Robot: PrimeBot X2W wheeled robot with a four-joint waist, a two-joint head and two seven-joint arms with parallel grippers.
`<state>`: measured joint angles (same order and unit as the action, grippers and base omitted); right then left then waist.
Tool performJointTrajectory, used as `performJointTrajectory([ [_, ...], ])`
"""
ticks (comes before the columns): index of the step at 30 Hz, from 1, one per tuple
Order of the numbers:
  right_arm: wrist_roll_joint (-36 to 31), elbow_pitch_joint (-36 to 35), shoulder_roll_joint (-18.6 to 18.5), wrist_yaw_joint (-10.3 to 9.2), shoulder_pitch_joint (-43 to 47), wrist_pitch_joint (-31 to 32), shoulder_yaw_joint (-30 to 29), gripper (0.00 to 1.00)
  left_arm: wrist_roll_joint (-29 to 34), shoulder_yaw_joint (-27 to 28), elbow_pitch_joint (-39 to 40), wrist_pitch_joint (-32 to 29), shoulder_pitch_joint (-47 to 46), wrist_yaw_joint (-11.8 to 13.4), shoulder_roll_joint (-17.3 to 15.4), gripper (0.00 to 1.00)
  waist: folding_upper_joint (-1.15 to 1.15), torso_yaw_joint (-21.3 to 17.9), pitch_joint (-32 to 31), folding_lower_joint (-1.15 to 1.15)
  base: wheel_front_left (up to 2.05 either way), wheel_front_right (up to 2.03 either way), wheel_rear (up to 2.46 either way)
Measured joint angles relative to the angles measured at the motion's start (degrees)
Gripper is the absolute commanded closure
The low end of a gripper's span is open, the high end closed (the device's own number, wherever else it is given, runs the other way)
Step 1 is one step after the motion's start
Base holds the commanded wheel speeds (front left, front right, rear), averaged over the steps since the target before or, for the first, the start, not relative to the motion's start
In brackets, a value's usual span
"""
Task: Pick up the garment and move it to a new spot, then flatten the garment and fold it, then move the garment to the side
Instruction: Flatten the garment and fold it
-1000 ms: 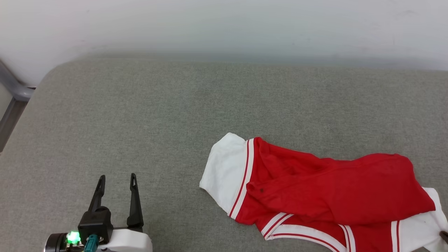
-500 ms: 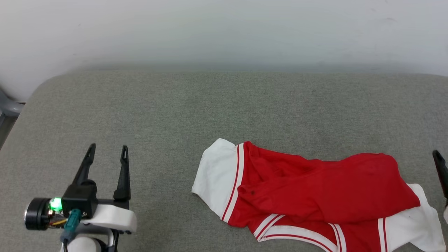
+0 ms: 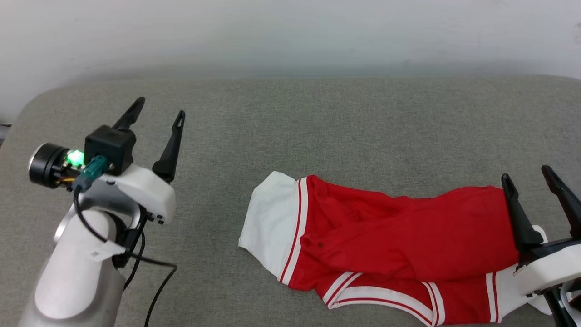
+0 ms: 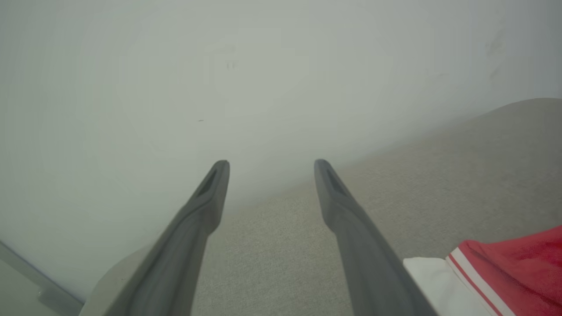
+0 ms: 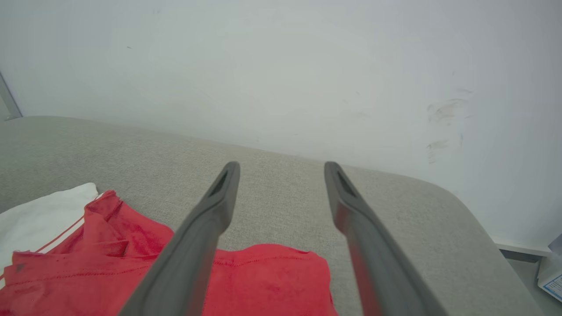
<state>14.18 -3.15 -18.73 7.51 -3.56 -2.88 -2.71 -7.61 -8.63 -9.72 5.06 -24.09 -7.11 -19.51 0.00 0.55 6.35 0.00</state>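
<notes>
The garment [image 3: 399,240], a red T-shirt with white sleeves and red-and-white stripe trim, lies crumpled on the grey cushioned surface [image 3: 317,127] at the lower right of the head view. My left gripper [image 3: 160,106] is raised well to the garment's left, open and empty. At the garment's right end my right gripper [image 3: 526,175] hovers above the fabric, open and empty. In the left wrist view a white sleeve of the garment [image 4: 505,272] lies at the lower right, beside my open left gripper [image 4: 271,163]. In the right wrist view the garment [image 5: 263,281] lies under my open right gripper [image 5: 282,164].
A pale wall [image 3: 290,36] runs directly behind the grey surface. The surface's rounded left corner [image 3: 27,104] and right corner [image 5: 478,210] mark its ends. Bare grey cushion stretches left of and behind the garment.
My right gripper has opened and risen into view at the garment's right end. My left arm has lifted up and away from the surface. The head camera has shifted too.
</notes>
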Motion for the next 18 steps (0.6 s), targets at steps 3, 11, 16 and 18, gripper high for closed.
performJointTrajectory([
  [3,-1.3,-2.5,1.2,0.0,0.7,1.0,0.5,0.0,-5.5,-5.3,-1.2,-7.1,-3.9,-0.2,-2.0,0.0,0.0,-0.4,0.9,0.0,0.0,0.0,0.0],
  [11,-2.2,-4.5,2.2,0.0,0.9,2.4,1.8,0.0,-23.6,-23.8,-2.0,-28.8,-11.8,-0.3,-10.0,0.0,0.0,-2.0,2.8,0.0,0.0,0.0,0.0],
  [16,-2.4,-4.4,2.2,0.0,0.1,2.4,2.4,0.0,-31.5,-33.0,-1.7,-38.0,-15.4,-0.3,-13.2,0.0,0.0,-2.9,3.8,0.0,0.0,0.0,0.0],
  [18,-2.4,-4.3,2.2,0.0,-0.1,2.4,2.7,0.0,-33.6,-36.1,-1.8,-40.1,-16.4,-0.3,-13.9,0.0,0.0,-3.2,4.2,0.0,0.0,0.0,0.0],
])
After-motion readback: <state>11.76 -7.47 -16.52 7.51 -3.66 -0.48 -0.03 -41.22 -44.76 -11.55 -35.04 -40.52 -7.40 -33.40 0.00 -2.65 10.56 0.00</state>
